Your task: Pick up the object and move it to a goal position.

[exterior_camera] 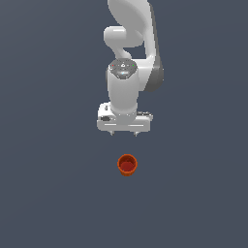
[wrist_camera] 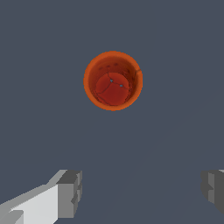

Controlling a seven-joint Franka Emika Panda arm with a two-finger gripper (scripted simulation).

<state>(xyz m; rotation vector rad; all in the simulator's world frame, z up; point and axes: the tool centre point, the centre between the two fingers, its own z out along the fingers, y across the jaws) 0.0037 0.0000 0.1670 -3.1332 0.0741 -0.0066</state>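
A small orange-red round cup (exterior_camera: 127, 164) with a darker red inside stands upright on the grey floor, in the middle of the exterior view. It also shows in the wrist view (wrist_camera: 113, 81), seen from above. My white gripper (exterior_camera: 124, 133) hangs above and behind the cup, apart from it, pointing down. Its jaws are wide open and empty. In the wrist view the gripper (wrist_camera: 142, 188) shows two grey fingertips (wrist_camera: 70, 192) far apart, with the cup outside the gap between them.
The flat grey floor (exterior_camera: 48, 193) spreads on all sides. The white arm (exterior_camera: 131, 43) rises behind the gripper toward the top of the exterior view. No other objects show.
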